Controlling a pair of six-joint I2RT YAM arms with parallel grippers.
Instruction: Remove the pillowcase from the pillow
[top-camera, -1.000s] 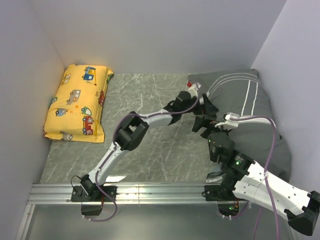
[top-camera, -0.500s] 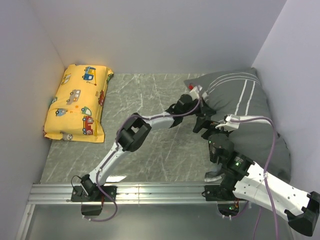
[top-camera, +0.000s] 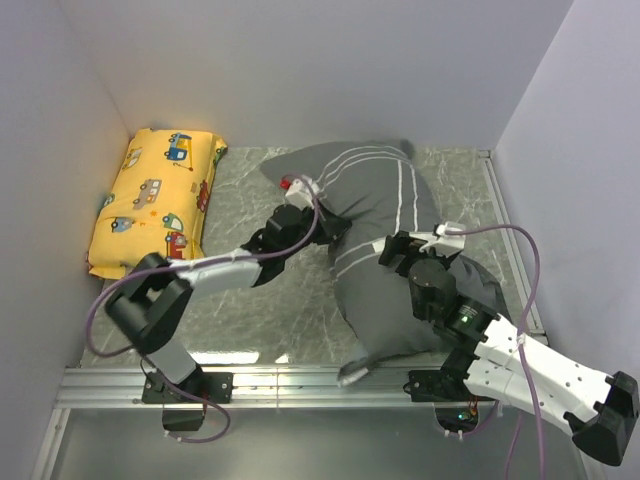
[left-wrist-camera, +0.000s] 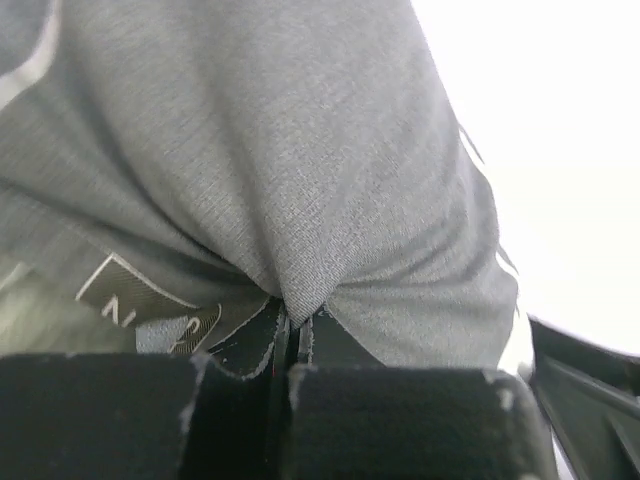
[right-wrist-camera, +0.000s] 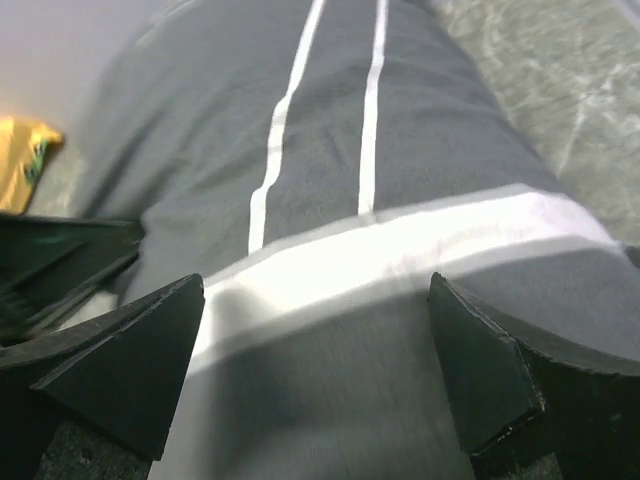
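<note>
my left gripper (left-wrist-camera: 288, 335) pinches a fold of the pillowcase (top-camera: 385, 205), heaped centre-right of the top view; my right gripper (right-wrist-camera: 318, 345) gapes wide over it. i judge the pillow already out: stripping done.

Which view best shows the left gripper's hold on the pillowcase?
Left wrist: the left gripper is shut, a fold of pillowcase pinched between its fingers. Top external shows only where it meets the case; right wrist shows stripes, no pinch.
</note>
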